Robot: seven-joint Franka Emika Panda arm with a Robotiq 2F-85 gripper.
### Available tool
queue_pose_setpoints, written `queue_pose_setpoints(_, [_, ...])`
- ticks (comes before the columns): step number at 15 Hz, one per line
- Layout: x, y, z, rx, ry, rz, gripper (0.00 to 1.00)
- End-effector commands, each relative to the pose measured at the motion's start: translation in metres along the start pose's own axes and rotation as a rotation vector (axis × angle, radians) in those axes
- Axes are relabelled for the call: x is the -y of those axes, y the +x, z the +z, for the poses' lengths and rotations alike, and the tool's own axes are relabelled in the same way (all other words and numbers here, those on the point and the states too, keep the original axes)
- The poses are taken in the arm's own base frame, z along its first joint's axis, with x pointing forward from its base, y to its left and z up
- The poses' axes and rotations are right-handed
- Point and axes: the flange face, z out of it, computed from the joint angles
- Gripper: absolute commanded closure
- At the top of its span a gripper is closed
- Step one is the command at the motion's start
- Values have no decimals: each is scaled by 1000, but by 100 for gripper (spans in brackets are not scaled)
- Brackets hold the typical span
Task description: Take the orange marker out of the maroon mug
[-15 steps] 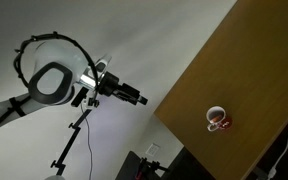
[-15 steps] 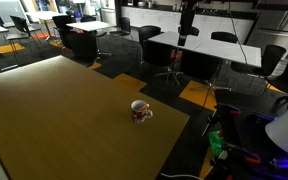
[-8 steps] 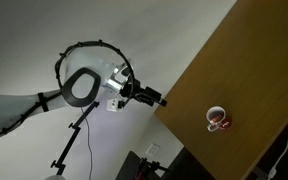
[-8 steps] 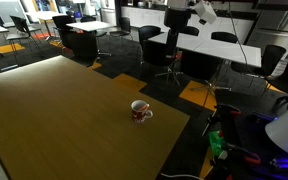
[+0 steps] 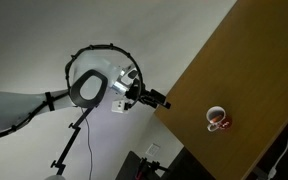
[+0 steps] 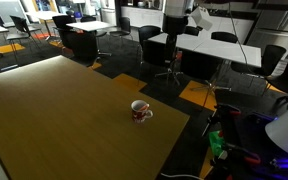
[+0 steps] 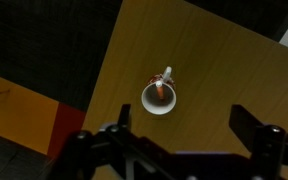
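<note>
The maroon mug [image 5: 217, 119] stands on the wooden table [image 5: 254, 70] near its edge; it also shows in an exterior view [image 6: 141, 111] and from above in the wrist view [image 7: 159, 98], white inside. The orange marker [image 7: 162, 88] stands inside it, its tip leaning over the rim. My gripper [image 5: 160, 100] hangs in the air high above the table, far from the mug; in an exterior view it is high at the top [image 6: 176, 14]. In the wrist view its fingers [image 7: 184, 130] are spread wide and empty.
The table [image 6: 54, 110] is otherwise bare. Office tables and chairs [image 6: 184, 50] stand beyond it. A tripod stand [image 5: 72, 140] is under the arm. Orange and dark carpet tiles [image 7: 24, 110] lie beside the table.
The arm has swung toward the table and mug. The mug and marker have not moved.
</note>
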Motion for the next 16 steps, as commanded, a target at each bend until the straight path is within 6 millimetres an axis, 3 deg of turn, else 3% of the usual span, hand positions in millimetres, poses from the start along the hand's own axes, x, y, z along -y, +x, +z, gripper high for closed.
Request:
queue_pose_setpoints(1, [-10, 14, 8, 20, -1, 34, 0])
queue_pose_setpoints(8, [-46, 54, 49, 94, 23, 54, 0])
queue_pose_setpoints(16, [-70, 78, 132, 185, 128, -12, 0])
